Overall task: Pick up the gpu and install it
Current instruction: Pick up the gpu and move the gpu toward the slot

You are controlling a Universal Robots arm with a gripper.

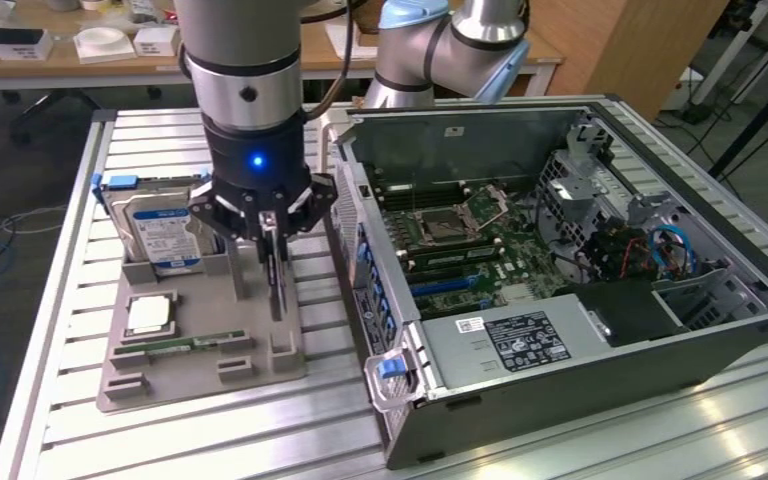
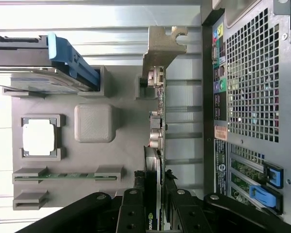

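The gpu hangs on edge above the grey holder tray, close to the open computer case. My gripper holds it from straight above, and its black fingers clamp the card's upper edge. In the wrist view the gpu appears edge-on, running from my gripper to its silver end bracket. A finger presses against each face. The card's lower edge is up clear of the holder tray.
The tray holds a hard drive with a blue label, a square processor and a narrow memory stick. The case lies open with its motherboard exposed. Its perforated rear wall is close beside the card.
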